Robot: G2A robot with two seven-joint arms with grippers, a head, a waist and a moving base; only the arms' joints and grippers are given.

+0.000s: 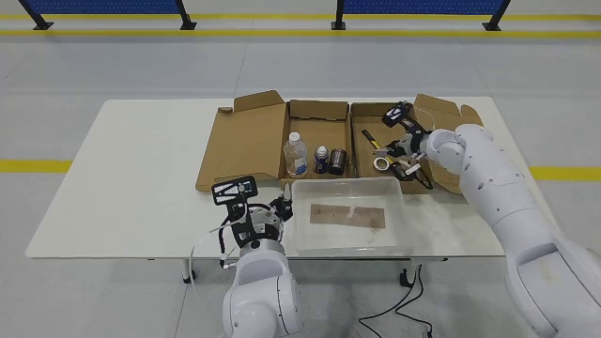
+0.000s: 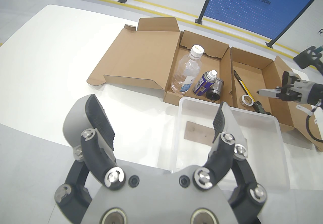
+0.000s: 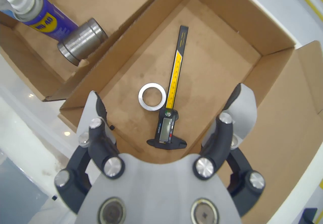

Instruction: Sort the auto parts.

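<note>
The right end effector (image 3: 168, 95) was held wide open and empty above the right box (image 3: 227, 23). In that box a ring (image 3: 152, 96) lay just beside a caliper (image 3: 176, 71). A bottle (image 2: 186, 71), a can (image 2: 204, 83) and a cylinder (image 2: 215, 88) were seen in the left box (image 2: 202, 42). The left end effector (image 2: 156, 105) was spread wide and empty above the bench (image 1: 141, 169), beside the tray (image 2: 280, 139).

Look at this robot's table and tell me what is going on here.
A two-armed robot is sorting parts into two cardboard boxes. Its right gripper hangs open and empty over the right box, where a caliper and a metal ring lie. The left box holds a bottle, a spray can and a steel cylinder. The left gripper is open near the clear tray, holding nothing.
</note>
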